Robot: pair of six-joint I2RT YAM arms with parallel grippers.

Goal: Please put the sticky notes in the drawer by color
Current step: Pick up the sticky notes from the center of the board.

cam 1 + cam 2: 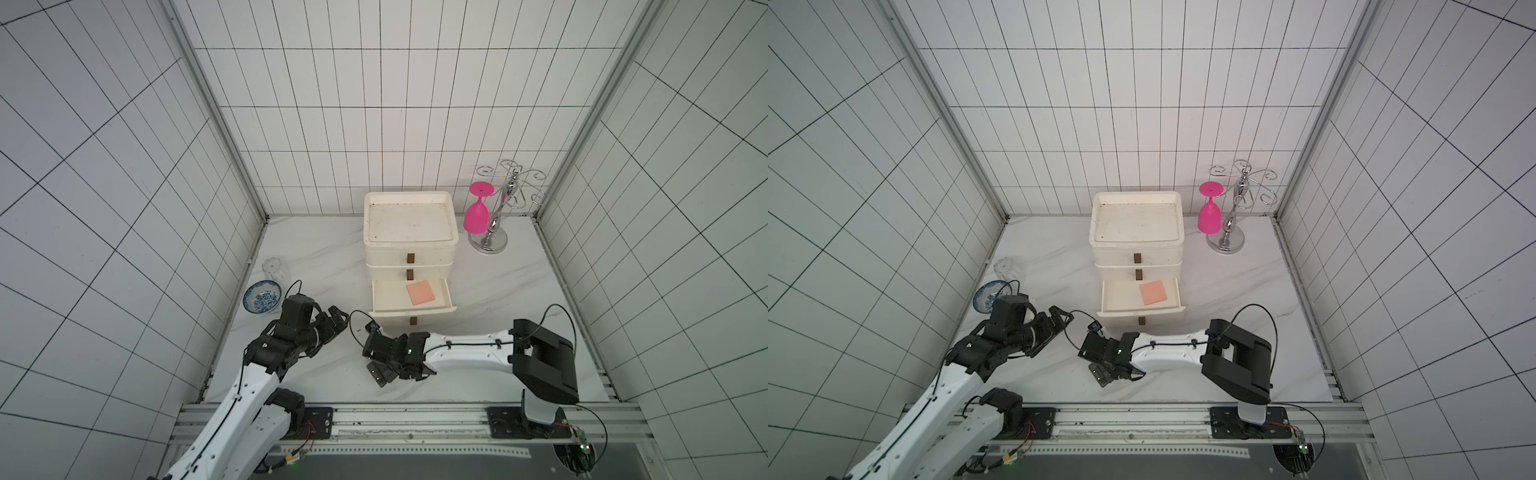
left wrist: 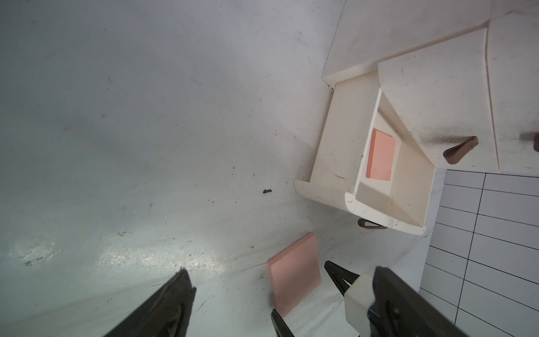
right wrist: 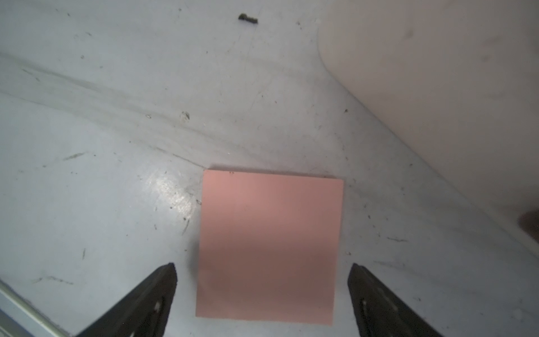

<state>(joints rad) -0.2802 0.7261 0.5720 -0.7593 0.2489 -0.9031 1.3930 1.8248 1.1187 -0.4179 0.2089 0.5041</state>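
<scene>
Salmon pink sticky pad point(image 3: 268, 248) lies flat on the white bench point(image 3: 102, 131), directly between the right fingers point(image 3: 151, 297), which are spread wide and empty, one on either side of its near edge. It is square, so no long axis matters. Both top views hide it under that wrist. Left fingers point(image 2: 169, 303), also released and empty, hover close by but farther from it. Bare bench lies around the pad. Just beyond stands the drawer chest point(image 1: 409, 249), its bottom drawer point(image 1: 411, 309) pulled out and holding a matching pink pad point(image 1: 420, 292).

Note point(image 1: 420, 292) in open drawer point(image 1: 411, 310), second note point(image 3: 268, 248) before it
</scene>
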